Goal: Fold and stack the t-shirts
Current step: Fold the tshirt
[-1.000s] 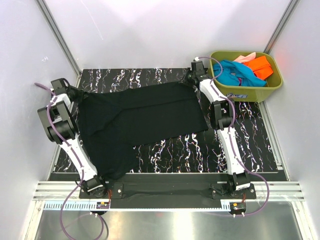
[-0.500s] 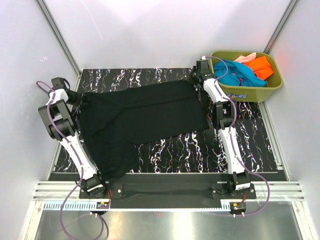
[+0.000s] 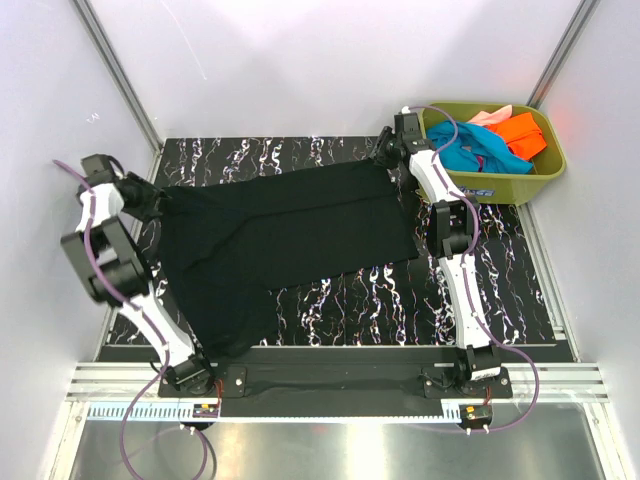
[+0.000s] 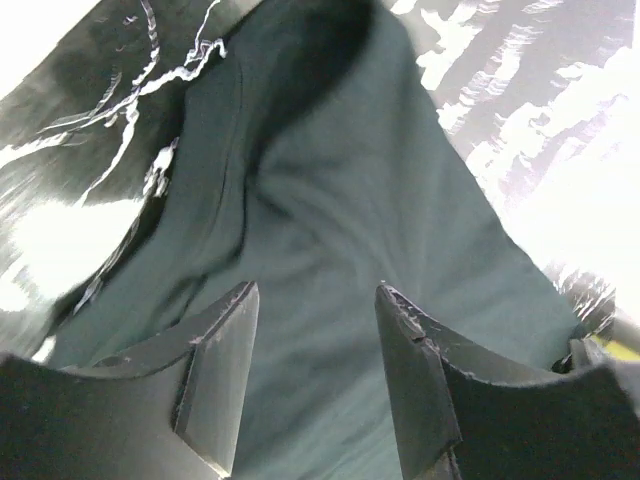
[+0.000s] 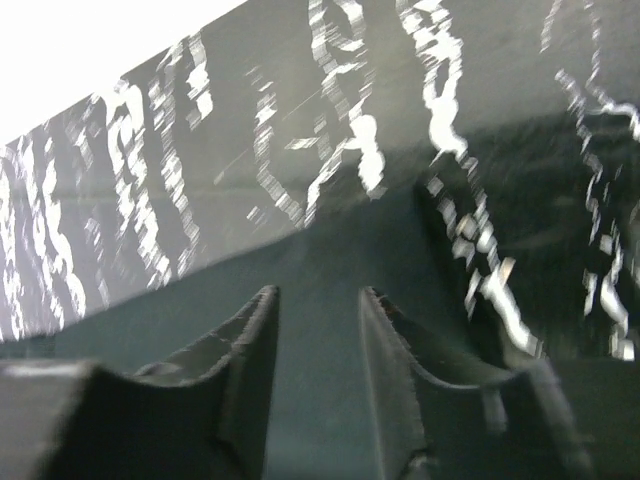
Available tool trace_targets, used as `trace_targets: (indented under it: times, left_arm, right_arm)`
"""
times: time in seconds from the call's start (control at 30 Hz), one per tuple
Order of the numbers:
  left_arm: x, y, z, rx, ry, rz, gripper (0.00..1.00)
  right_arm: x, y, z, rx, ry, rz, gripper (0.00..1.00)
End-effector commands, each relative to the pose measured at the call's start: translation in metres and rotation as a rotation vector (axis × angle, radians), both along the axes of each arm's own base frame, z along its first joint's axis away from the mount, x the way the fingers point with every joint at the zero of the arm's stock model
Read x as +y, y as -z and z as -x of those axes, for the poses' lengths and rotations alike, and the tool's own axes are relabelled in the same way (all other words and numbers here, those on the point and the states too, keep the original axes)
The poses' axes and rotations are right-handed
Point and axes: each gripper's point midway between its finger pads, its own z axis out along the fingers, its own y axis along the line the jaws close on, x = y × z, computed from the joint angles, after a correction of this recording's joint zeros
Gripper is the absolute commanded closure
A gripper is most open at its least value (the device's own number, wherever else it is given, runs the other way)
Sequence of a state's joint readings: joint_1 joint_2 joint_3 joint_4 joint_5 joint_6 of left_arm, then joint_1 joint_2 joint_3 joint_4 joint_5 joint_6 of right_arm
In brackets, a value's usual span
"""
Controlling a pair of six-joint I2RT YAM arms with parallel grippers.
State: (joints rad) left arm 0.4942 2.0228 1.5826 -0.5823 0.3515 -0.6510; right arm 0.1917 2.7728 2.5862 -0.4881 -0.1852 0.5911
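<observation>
The large black t-shirt (image 3: 285, 240) lies spread on the marbled table, with one part hanging toward the front left. My left gripper (image 3: 148, 196) is at its far-left corner with the jaws apart; in the left wrist view (image 4: 315, 290) the cloth (image 4: 330, 200) lies beyond the open fingers. My right gripper (image 3: 384, 156) is at the shirt's back-right corner, open in the right wrist view (image 5: 319, 292) over the cloth (image 5: 180, 310). The teal (image 3: 470, 145), orange (image 3: 520, 132) and pink (image 3: 488, 115) t-shirts lie bunched in the tub.
The olive-green tub (image 3: 500, 187) stands at the back right, close beside the right arm. White walls enclose the table on the left, back and right. Bare marbled table (image 3: 480, 290) shows in front of the shirt on the right.
Both arms have drawn outward: the left wrist to the left, the right wrist back toward the tub. The black shirt stays spread in the same place.
</observation>
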Motion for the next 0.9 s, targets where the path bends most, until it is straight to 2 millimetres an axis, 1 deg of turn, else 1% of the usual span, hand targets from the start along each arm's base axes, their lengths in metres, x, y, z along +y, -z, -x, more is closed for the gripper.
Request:
trace_targets:
  times: [0.0,0.03,0.07,0.1,0.13,0.17,0.2,0.23,0.27,0.3,0.33,0.37,0.4,0.43,0.47,0.5,0.53,0.57,0.6,0.63,0.7,0.73,0.77,0.8,0.83,0.87]
  left_arm:
    - [0.008,-0.065,0.024,-0.124,0.059,-0.200,0.44]
    - [-0.003,-0.067,0.039,-0.105,0.077,-0.209,0.44]
    - [-0.003,-0.065,0.041,-0.097,0.087,-0.218,0.44]
    - [-0.016,-0.069,0.052,-0.095,0.114,-0.228,0.44]
    - [-0.022,-0.064,0.063,-0.061,0.139,-0.246,0.44]
    - [-0.030,-0.063,0.069,-0.047,0.165,-0.261,0.43]
    - [-0.052,-0.056,0.075,-0.029,0.226,-0.269,0.43]
    - [-0.057,-0.059,0.083,-0.009,0.258,-0.324,0.37]
    - [-0.065,-0.055,0.088,0.016,0.288,-0.347,0.31]
    - [-0.084,-0.050,0.091,0.043,0.347,-0.367,0.31]
    - [-0.087,-0.041,0.100,0.099,0.377,-0.403,0.31]
    - [-0.103,-0.036,0.102,0.119,0.430,-0.426,0.31]
    - [-0.106,-0.033,0.104,0.138,0.453,-0.461,0.31]
    - [-0.108,-0.026,0.105,0.169,0.490,-0.502,0.32]
    - [-0.119,-0.022,0.103,0.185,0.536,-0.527,0.33]
    - [-0.114,-0.018,0.104,0.224,0.550,-0.584,0.35]
    - [-0.114,-0.012,0.100,0.254,0.569,-0.600,0.35]
    - [-0.114,-0.008,0.099,0.275,0.581,-0.629,0.36]
    - [-0.112,-0.002,0.096,0.296,0.591,-0.635,0.38]
    - [-0.111,0.000,0.092,0.300,0.594,-0.645,0.39]
    - [-0.104,0.002,0.087,0.317,0.599,-0.678,0.39]
    - [-0.104,0.009,0.086,0.335,0.612,-0.677,0.39]
    - [-0.104,0.008,0.081,0.328,0.617,-0.678,0.39]
    - [-0.108,0.012,0.081,0.329,0.645,-0.663,0.40]
    - [-0.109,0.018,0.079,0.342,0.658,-0.654,0.40]
    - [-0.109,0.021,0.078,0.347,0.664,-0.649,0.41]
  right_arm:
    - [0.026,-0.111,0.021,-0.141,-0.102,0.039,0.53]
    - [0.035,-0.123,0.032,-0.145,-0.132,0.059,0.49]
    - [0.035,-0.118,0.035,-0.125,-0.137,0.060,0.49]
    - [0.047,-0.135,0.045,-0.146,-0.174,0.062,0.48]
    - [0.055,-0.139,0.054,-0.139,-0.208,0.051,0.45]
    - [0.061,-0.134,0.062,-0.117,-0.231,0.049,0.44]
    - [0.070,-0.149,0.073,-0.133,-0.260,0.040,0.43]
    - [0.086,-0.153,0.086,-0.131,-0.312,0.022,0.40]
    - [0.093,-0.145,0.097,-0.101,-0.337,0.017,0.39]
    - [0.100,-0.157,0.107,-0.111,-0.359,0.004,0.39]
    - [0.115,-0.160,0.120,-0.107,-0.407,-0.026,0.38]
    - [0.120,-0.147,0.131,-0.059,-0.418,-0.044,0.38]
    - [0.123,-0.159,0.140,-0.071,-0.431,-0.061,0.38]
    - [0.131,-0.160,0.149,-0.069,-0.453,-0.075,0.37]
    - [0.139,-0.146,0.163,-0.033,-0.476,-0.072,0.37]
    - [0.143,-0.155,0.173,-0.047,-0.493,-0.073,0.37]
    - [0.148,-0.154,0.178,-0.053,-0.505,-0.074,0.37]
    - [0.155,-0.148,0.194,-0.029,-0.528,-0.074,0.37]
    - [0.158,-0.146,0.200,-0.026,-0.538,-0.079,0.37]
    - [0.159,-0.135,0.209,0.006,-0.547,-0.076,0.37]
    - [0.170,-0.136,0.224,0.014,-0.579,-0.089,0.37]
    - [0.173,-0.131,0.230,0.026,-0.589,-0.095,0.37]
    - [0.177,-0.131,0.233,0.030,-0.596,-0.104,0.37]
    - [0.186,-0.129,0.241,0.042,-0.624,-0.120,0.37]
    - [0.191,-0.129,0.243,0.038,-0.636,-0.136,0.37]
    - [0.196,-0.123,0.244,0.061,-0.637,-0.163,0.38]
